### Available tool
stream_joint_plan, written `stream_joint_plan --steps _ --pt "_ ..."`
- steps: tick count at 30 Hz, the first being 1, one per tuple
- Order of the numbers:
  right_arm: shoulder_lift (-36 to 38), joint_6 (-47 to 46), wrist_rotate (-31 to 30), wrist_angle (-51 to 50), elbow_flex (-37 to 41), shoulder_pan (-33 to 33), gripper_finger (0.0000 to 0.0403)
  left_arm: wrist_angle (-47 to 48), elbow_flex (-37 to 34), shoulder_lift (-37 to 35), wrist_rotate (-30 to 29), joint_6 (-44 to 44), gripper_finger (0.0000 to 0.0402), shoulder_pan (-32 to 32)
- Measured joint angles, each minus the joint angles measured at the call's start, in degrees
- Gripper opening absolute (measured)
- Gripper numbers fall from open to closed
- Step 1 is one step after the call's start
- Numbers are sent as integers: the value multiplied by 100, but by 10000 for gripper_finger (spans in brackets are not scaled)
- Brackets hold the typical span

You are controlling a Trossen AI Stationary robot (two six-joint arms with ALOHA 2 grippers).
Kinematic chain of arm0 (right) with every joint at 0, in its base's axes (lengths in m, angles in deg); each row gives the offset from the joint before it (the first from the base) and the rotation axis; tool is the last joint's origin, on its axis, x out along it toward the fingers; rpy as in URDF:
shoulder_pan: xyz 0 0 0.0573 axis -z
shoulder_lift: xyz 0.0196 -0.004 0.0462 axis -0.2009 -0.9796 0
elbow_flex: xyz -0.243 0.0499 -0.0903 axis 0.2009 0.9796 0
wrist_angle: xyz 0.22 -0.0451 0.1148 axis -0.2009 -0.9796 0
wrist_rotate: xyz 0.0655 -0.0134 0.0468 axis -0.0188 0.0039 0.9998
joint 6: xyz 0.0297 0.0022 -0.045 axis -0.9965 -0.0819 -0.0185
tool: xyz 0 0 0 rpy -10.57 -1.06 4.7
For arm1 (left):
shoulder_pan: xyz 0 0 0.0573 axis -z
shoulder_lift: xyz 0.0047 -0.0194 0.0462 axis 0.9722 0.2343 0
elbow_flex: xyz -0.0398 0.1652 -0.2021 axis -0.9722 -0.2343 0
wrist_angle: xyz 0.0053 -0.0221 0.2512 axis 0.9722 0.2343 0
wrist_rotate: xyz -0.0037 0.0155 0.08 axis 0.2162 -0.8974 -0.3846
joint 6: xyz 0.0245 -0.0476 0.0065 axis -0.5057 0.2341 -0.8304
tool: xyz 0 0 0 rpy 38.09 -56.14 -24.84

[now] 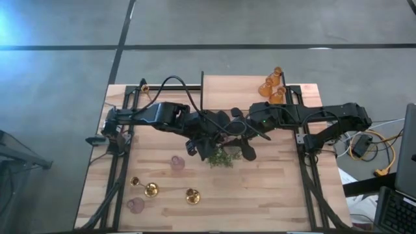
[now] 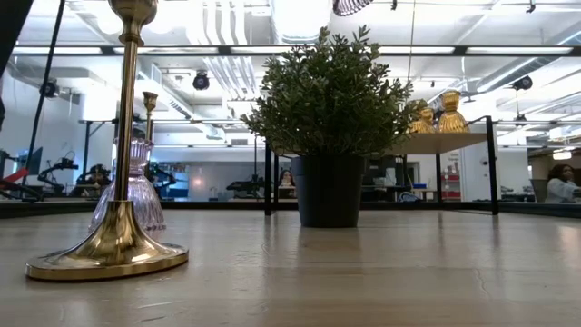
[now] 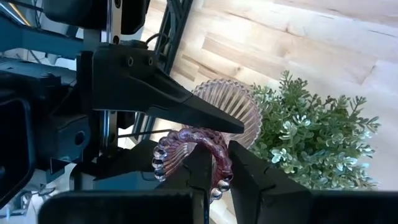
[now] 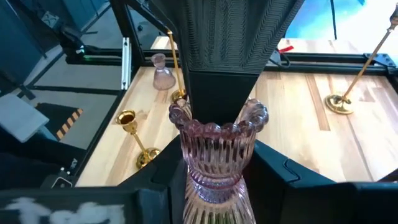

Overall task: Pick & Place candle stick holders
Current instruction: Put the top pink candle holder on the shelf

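**Two claws on one glass: watch the handover**

The pink glass holder (image 4: 217,149) hangs in mid-air at the middle of the table, just above the bushy plant (image 1: 223,158), where the two arms meet. Your left gripper (image 3: 221,152) is clenched on its scalloped rim. Your right gripper (image 4: 217,186) flanks the ribbed body, and its fingers most likely bear on the glass.

The danger is timing. If the left claw lets go before the right has a firm hold, the holder would likely drop into the plant or onto the wooden table (image 1: 279,188). If both squeeze and pull apart, the thin rim could chip.

The glass is smooth and fluted, flaring at the lip and narrowing at the neck, so I'd expect it to slide between hard fingers. The plant's soft foliage gives no support. The brass holders (image 1: 151,190) on the near side are polished, thin-stemmed and round-based. The amber glass holders (image 1: 273,86) sit at the far right.
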Motion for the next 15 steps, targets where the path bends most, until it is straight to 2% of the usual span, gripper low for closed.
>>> stream_joint_plan --steps 7,15 --pt "2 46 15 -23 -1 14 117 -7 0 0 -9 570 36 0" --pt "127 215 -191 -97 0 12 117 -186 2 -7 -200 1698 96 -4"
